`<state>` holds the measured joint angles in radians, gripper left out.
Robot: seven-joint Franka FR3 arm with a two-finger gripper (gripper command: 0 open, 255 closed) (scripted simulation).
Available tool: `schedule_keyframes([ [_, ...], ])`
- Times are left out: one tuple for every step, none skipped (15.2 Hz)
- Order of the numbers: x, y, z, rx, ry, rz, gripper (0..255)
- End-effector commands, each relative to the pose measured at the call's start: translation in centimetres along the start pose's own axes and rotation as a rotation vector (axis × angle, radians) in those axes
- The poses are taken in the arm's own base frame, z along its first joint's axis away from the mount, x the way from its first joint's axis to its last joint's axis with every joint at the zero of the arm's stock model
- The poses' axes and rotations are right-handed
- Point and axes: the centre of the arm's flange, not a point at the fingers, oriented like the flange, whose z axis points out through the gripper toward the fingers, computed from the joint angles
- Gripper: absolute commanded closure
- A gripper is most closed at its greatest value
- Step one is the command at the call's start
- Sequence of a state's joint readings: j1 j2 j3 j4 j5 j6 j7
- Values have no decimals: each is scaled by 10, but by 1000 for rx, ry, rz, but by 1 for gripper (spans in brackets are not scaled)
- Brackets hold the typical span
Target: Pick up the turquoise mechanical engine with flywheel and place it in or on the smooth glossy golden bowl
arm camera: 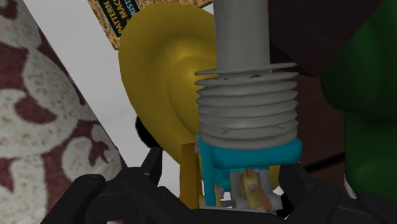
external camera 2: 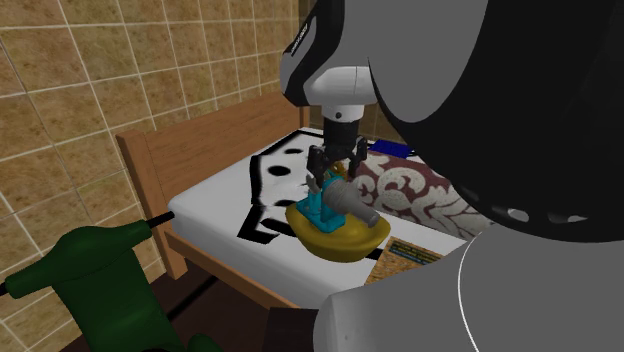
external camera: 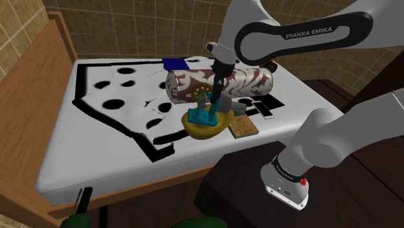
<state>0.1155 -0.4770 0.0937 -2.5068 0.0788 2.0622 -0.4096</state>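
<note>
The gripper (external camera: 215, 102) is seen at the centre of the shoulder view, lowered over the turquoise engine (external camera: 206, 115). Whether it is clamped on the engine or released cannot be told. The engine is seated in the golden bowl (external camera: 208, 131), just below centre. A maroon-patterned white roll (external camera: 239, 83) is laid just behind the bowl, toward the upper right, on the white mattress (external camera: 97, 149).
</note>
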Motion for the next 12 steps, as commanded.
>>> schedule_keyframes([
  [0,0,3,0,0,0,0],
  [0,0,-11,0,0,0,0],
  [0,0,-24,0,0,0,0],
  [0,0,-37,0,0,0,0],
  [0,0,-47,0,0,0,0],
  [0,0,-47,0,0,0,0],
  [0,0,-47,0,0,0,0],
  [0,0,-47,0,0,0,0],
  [0,0,-47,0,0,0,0],
  [0,0,-47,0,0,0,0],
  [0,0,-47,0,0,0,0],
  [0,0,-47,0,0,0,0],
])
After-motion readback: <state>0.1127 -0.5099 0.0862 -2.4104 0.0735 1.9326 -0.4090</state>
